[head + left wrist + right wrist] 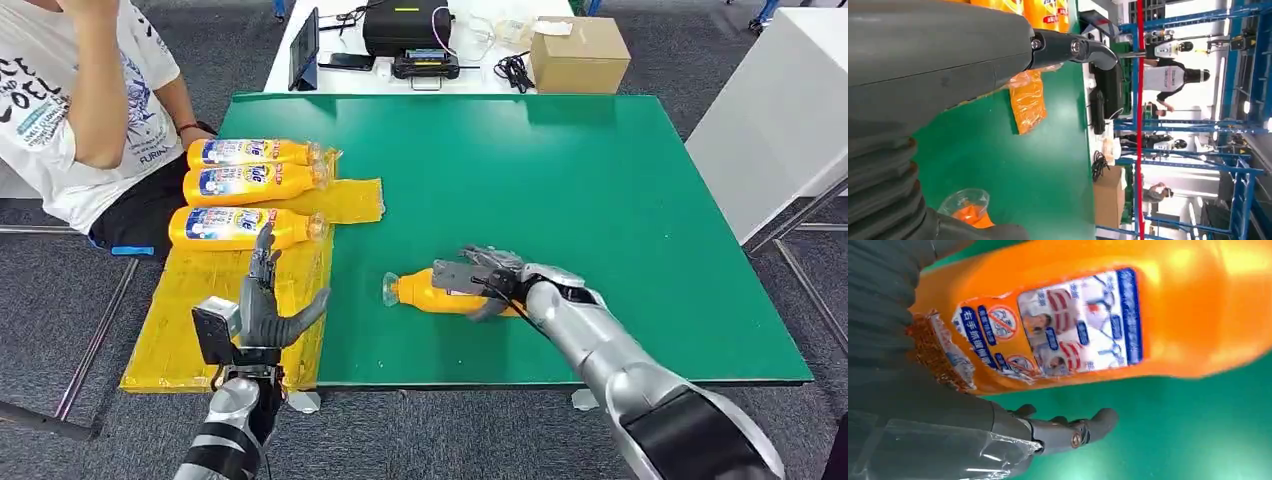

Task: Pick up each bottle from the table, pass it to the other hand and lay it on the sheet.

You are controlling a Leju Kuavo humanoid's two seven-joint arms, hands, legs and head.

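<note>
An orange bottle (425,292) (1148,315) lies on its side on the green table (600,200), its clear cap (965,205) pointing toward the yellow sheet (200,330) (1028,100). My right hand (492,275) reaches over the bottle's body; fingers are draped above it and the thumb (1068,432) sits beside it with a gap showing. My left hand (268,305) (948,60) is raised over the sheet's near part, fingers spread and holding nothing. Three more orange bottles (250,153) (255,183) (240,227) lie side by side on the sheet's far part.
A person (80,100) sits at the table's far left corner, close to the sheet. Behind the green table a white table carries a tablet (304,48), a black case (405,25) and a cardboard box (578,52). A white cabinet (780,110) stands to the right.
</note>
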